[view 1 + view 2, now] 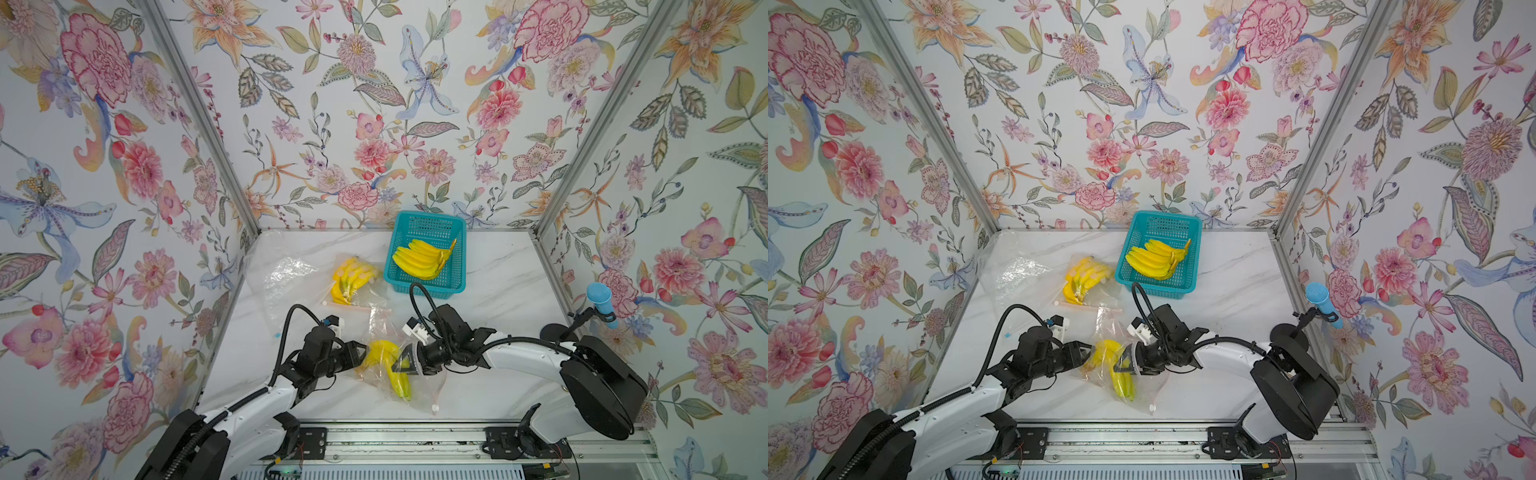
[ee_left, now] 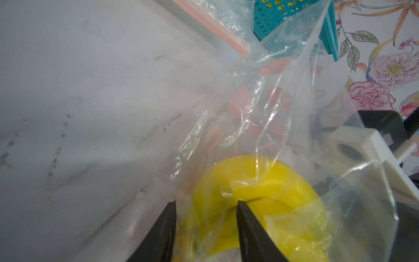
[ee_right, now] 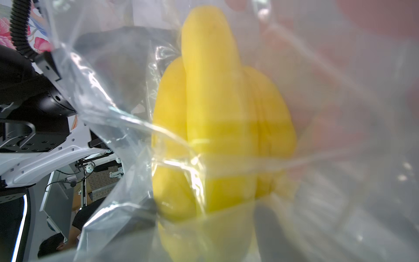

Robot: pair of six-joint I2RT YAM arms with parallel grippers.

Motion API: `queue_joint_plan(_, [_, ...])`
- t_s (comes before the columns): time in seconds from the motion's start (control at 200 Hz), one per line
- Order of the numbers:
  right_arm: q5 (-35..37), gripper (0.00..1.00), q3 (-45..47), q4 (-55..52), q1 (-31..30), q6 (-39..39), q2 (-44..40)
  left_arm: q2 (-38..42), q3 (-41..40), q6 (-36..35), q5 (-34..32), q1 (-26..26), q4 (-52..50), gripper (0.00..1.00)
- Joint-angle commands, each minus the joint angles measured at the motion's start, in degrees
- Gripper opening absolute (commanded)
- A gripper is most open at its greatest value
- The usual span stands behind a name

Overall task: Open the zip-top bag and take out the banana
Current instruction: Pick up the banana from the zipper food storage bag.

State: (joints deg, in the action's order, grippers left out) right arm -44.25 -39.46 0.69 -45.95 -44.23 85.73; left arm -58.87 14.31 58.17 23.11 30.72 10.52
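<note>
L gripper (image 2: 205,204) jaws apart beside the bagged banana (image 2: 256,179); clamped or not, can't tell. R gripper (image 1: 405,360) seems at bag (image 1: 434,386) mouth, near-centre, jaw state hidden. Step: opening. Next: spread mouth, extract banana.

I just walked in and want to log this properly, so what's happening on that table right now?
Two robot arms are working on a clear zip-top bag at the front of the table, its bananas not yet out. The left gripper has its jaws beside the bananas. The right gripper is at the bag from the opposite side. Whether either grips is unclear. Behind lie a bagged bunch, an empty bag and a basket holding a third bunch.
</note>
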Motion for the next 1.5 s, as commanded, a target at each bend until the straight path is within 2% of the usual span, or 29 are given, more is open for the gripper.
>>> queue_joint_plan(0.0, [4.9,0.63,-0.3,0.8,0.7,-0.1,-0.9,-0.7,2.4,-0.4,-0.3,0.8,-0.8,0.47])
queue_joint_plan(0.165, [5.4,0.46,2.5,5.6,2.2,-2.4,-3.2,-1.7,3.3,-1.8,0.0,0.8,-1.8,0.47])
queue_joint_plan(0.525, [5.3,0.38,3.8,6.4,3.0,-2.6,-4.2,-2.8,4.0,-2.0,0.0,0.8,-1.2,0.47])
queue_joint_plan(0.796, [4.4,0.25,5.4,3.2,6.1,-1.0,-7.9,0.4,5.8,-6.3,-1.5,-0.4,-4.6,0.63])
queue_joint_plan(0.916, [3.7,0.24,7.0,2.5,7.4,-0.7,-9.9,2.5,5.1,-7.5,-1.1,-0.9,-0.9,0.74])
queue_joint_plan(0.971, [3.3,0.24,7.6,2.4,7.9,-0.7,-10.8,2.7,4.5,-7.5,-0.6,-1.3,1.4,0.76])
queue_joint_plan(1.181, [0.6,0.24,9.7,3.6,8.4,-0.6,-13.0,-2.2,2.1,-7.5,4.8,-1.9,12.1,0.78])
queue_joint_plan(1.221, [0.1,0.24,9.8,3.7,10.2,-0.6,-13.2,-3.6,2.2,-7.8,5.4,-1.9,12.7,0.79])
queue_joint_plan(1.491, [-3.9,0.24,10.3,4.7,10.3,0.3,-12.1,-10.7,4.8,-9.8,6.3,-2.7,15.8,0.80])
